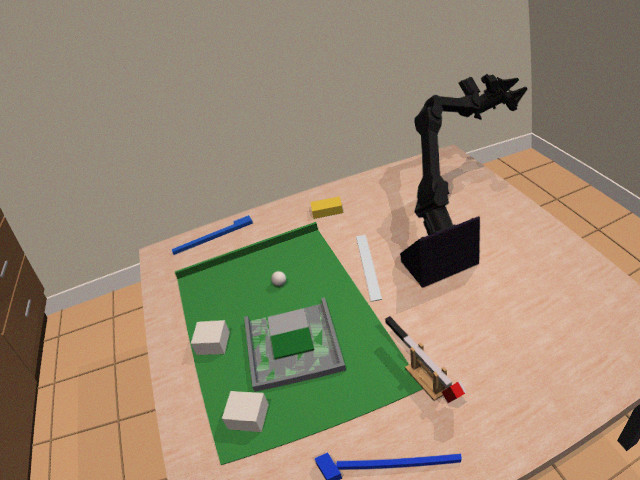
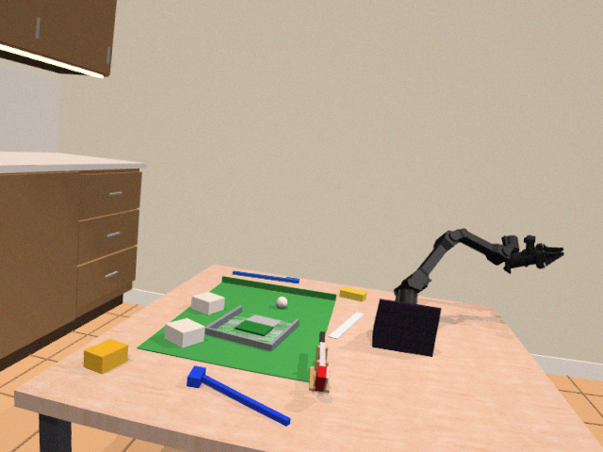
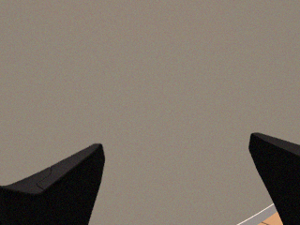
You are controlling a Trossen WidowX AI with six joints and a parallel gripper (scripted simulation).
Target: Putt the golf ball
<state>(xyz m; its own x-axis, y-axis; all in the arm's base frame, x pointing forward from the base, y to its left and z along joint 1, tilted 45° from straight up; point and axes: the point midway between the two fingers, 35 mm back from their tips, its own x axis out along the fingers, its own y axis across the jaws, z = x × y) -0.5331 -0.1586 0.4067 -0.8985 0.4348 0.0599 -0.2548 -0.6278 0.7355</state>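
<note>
Our gripper (image 1: 521, 85) (image 2: 562, 250) (image 3: 179, 148) is spread and holds nothing. We have the red putter (image 1: 427, 360) (image 2: 321, 357) still to lift and the golf ball (image 1: 278, 279) (image 2: 281, 302) to putt.

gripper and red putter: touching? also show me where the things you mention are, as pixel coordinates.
Apart. The top view shows the gripper (image 1: 521, 84) (image 2: 562, 251) (image 3: 179, 148) raised beyond the base, well away from the red putter (image 1: 428, 359) (image 2: 321, 378).

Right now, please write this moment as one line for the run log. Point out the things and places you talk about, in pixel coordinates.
jaws: open, holding nothing | red putter (image 1: 428, 360) (image 2: 321, 355): on wooden stand | golf ball (image 1: 278, 279) (image 2: 281, 302): on green mat, off ramp
</note>
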